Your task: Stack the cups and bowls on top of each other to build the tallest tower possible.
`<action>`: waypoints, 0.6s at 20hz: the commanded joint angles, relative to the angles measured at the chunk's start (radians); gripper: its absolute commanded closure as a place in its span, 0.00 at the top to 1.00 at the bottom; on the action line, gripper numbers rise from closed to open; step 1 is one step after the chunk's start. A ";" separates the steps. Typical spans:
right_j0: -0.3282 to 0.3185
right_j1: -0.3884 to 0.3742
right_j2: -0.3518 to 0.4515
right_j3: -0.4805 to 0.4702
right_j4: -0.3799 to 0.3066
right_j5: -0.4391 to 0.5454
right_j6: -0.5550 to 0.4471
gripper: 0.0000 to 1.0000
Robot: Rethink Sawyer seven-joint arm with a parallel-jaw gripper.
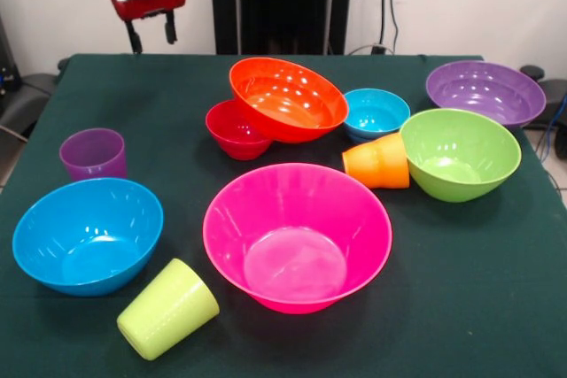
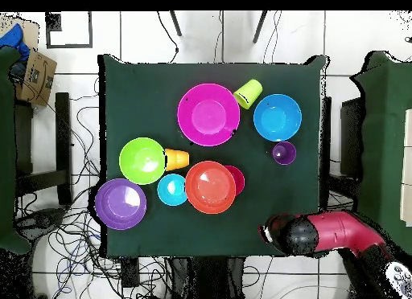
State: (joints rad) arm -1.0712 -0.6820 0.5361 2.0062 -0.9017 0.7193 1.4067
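Note:
My gripper (image 1: 151, 34) hangs open and empty above the table's far left corner, apart from everything; from overhead the gripper (image 2: 269, 231) is at the table's edge. The orange bowl (image 1: 288, 99) (image 2: 211, 187) leans tilted on the small red bowl (image 1: 232, 135) (image 2: 237, 179). The pink bowl (image 1: 297, 236) (image 2: 208, 114) stands alone in front. Blue (image 1: 87, 235), lime green (image 1: 459, 154), purple (image 1: 485, 93) and small light blue (image 1: 376, 114) bowls sit upright. The purple cup (image 1: 93, 154) is upright. The orange cup (image 1: 378, 163) and green cup (image 1: 168, 309) lie on their sides.
A dark green cloth (image 1: 461, 307) covers the table. Black posts (image 1: 283, 2) and cables stand behind the far edge. Chairs and a cardboard box (image 2: 34, 77) flank the table in the overhead view.

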 commanded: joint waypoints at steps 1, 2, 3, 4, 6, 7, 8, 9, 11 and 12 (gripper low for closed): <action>0.132 0.079 0.006 -0.167 -0.031 -0.011 0.034 1.00; 0.149 0.080 0.007 -0.179 -0.021 -0.006 0.042 1.00; 0.152 0.087 0.009 -0.183 -0.013 -0.010 0.039 1.00; 0.160 0.104 0.007 -0.198 -0.005 -0.005 0.037 1.00; 0.172 0.132 0.007 -0.222 0.002 -0.022 0.038 1.00; 0.178 0.141 0.007 -0.230 -0.001 -0.036 0.038 1.00; 0.186 0.157 0.005 -0.242 -0.004 -0.054 0.045 1.00; 0.193 0.182 0.003 -0.261 -0.002 -0.056 0.042 1.00; 0.206 0.220 -0.002 -0.288 -0.008 -0.083 0.055 1.00; 0.219 0.233 -0.007 -0.304 -0.012 -0.094 0.069 1.00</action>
State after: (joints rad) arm -0.9122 -0.5498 0.5357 1.8467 -0.8936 0.7158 1.4067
